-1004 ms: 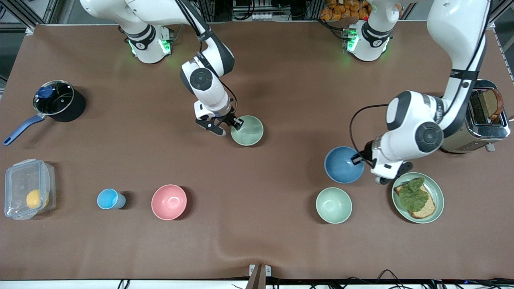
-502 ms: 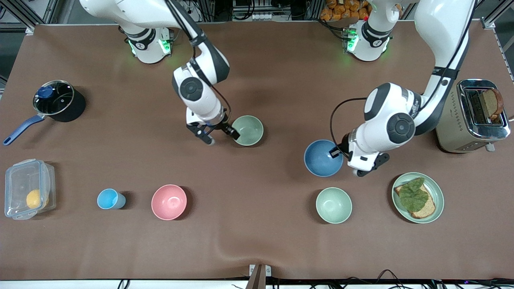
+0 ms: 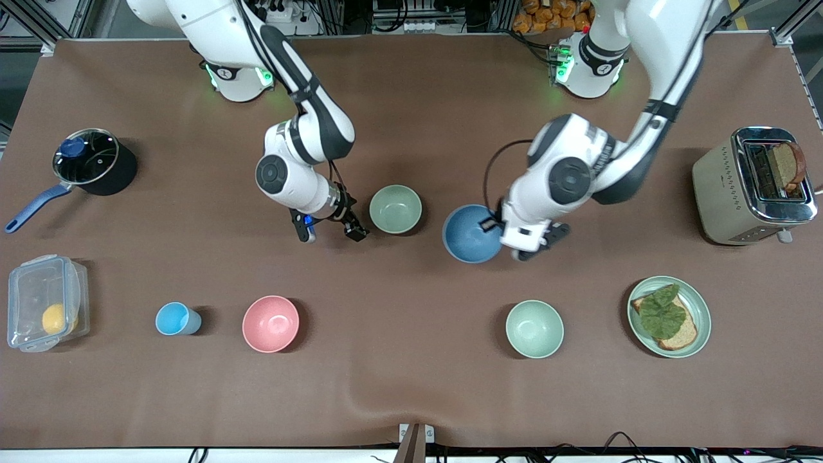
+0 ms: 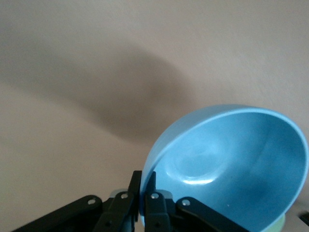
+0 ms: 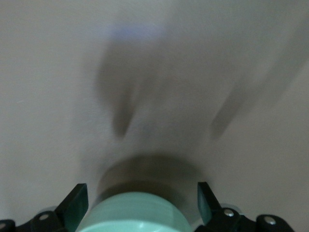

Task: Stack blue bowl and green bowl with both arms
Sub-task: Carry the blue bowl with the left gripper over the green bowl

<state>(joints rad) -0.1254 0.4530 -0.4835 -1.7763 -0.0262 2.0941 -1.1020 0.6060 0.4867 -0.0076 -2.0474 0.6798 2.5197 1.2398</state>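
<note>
Your left gripper pinches the stiff, probably slippery blue bowl by its rim; your right gripper, spread, sits beside the green bowl.

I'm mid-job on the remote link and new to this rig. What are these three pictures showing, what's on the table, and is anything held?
Two white robot arms work at a brown table. The wide picture looks down from a high camera facing them; the other two come from cameras on each arm's wrist.

The left claw is shut on the rim of the blue bowl, held in the air; its wrist view shows the pinch on the rim. The right claw is open beside the green bowl, not holding it.

Also there: a second green bowl, pink bowl, light-blue cup, plate with bread, toaster, pot, plastic box.
</note>
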